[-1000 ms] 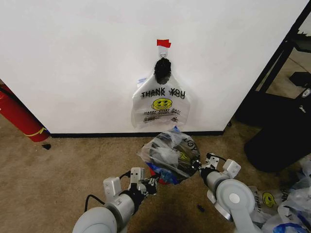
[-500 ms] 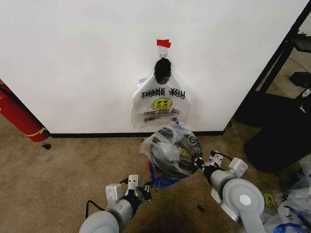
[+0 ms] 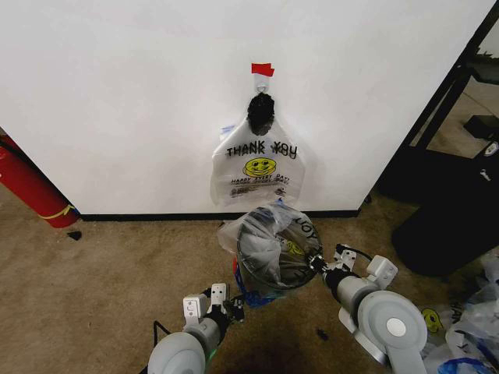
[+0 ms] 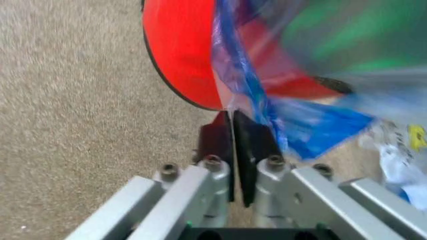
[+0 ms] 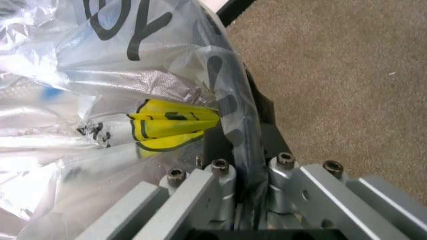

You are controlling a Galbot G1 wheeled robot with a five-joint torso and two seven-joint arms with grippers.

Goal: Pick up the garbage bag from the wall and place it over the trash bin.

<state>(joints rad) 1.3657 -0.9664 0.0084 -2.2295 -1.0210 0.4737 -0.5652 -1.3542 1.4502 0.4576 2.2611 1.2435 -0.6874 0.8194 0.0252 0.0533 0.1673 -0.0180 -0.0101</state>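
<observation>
While the garbage bag (image 3: 269, 238) sat draped over the rim of the trash bin (image 3: 274, 265) at lower centre of the head view, both grippers flanked the bin low in the frame. Right gripper (image 3: 318, 265) was touching the bin's right side, clenched on the bag film and the bin rim; in the right wrist view the jaws stood closed with the dark rim wire and translucent plastic pinched between them, yellow smiley print (image 5: 170, 125) bunched just beside the fingers (image 5: 223, 145). Left gripper (image 3: 234, 305) sat at the bin's lower left, near the red base. In the left wrist view its fingers (image 4: 217, 137) stood pressed together, a thin edge of blue bag strip (image 4: 300, 122) running down into the seam between them; red bin base (image 4: 187, 55) just beyond the tips. Can't tell whether the strip was actually pinched or just passing alongside. A second bag (image 3: 257, 167) with THANK YOU print hung from the hook on the wall (image 3: 117, 101), upper centre, under red tape (image 3: 263, 69). Red fire extinguisher (image 3: 27, 187) leaned at far left. More bags (image 3: 460, 335) lay on the carpet (image 3: 101, 273) at lower right.
</observation>
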